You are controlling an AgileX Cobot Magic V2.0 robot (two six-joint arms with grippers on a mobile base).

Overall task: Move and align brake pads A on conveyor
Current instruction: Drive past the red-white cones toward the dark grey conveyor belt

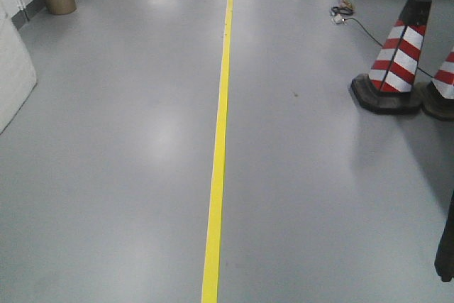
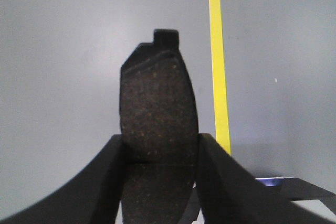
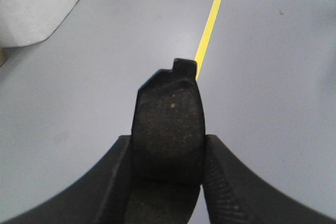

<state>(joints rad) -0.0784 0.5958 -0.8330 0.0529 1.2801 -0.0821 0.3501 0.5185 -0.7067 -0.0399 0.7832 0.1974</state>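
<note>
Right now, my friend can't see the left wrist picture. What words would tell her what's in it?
The left tool grips a dark, speckled brake pad between two black fingers. Behind it is grey floor with a yellow line.

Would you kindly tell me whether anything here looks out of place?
Nothing looks damaged. The left gripper holds the left brake pad centred, the right gripper the right brake pad. Only a loose cable trails past the striped cone.

The front view looks ahead and down over the glossy grey floor [image 1: 106,175], its yellow painted line [image 1: 216,175] running to 12 o'clock. Each wrist view sits close behind a dark gritty brake pad, the left pad [image 2: 157,108] and the right pad [image 3: 168,129], facing down. All three seemingly share that line.
</note>
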